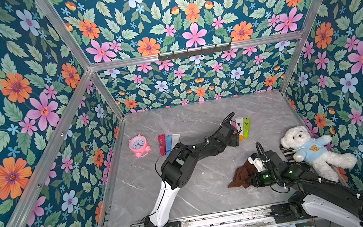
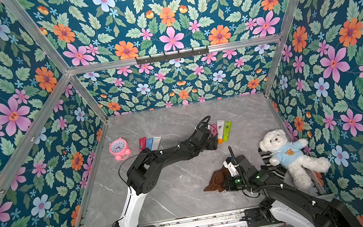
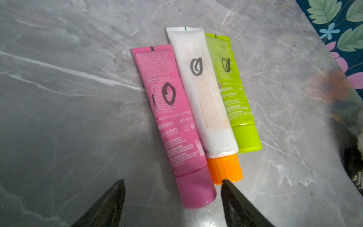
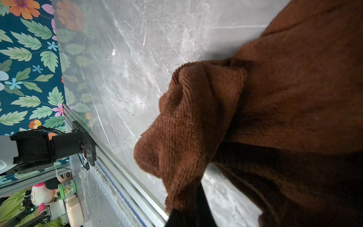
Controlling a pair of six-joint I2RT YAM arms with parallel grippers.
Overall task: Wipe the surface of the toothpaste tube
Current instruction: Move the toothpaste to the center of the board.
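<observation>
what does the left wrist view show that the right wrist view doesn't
Only the left wrist: pink tube, white tube and green tube lying side by side, with the open left gripper at the pink cap. Only the right wrist: the brown cloth, bunched up close. Both: the grey marble table and floral wall.

Bright, even light in both top views, wallpaper (image 1: 190, 6) colours crisp, only soft, faint shadows pooling on the tabletop (image 1: 188, 118). Left wrist view is softer: print on the pink tube (image 3: 172, 121) smears, the left tool (image 3: 173, 180) is a dark blur. Right wrist: brown cloth (image 4: 192, 127) weave sharp in front, murky shadow behind, wall reflections glazing the marble.
</observation>
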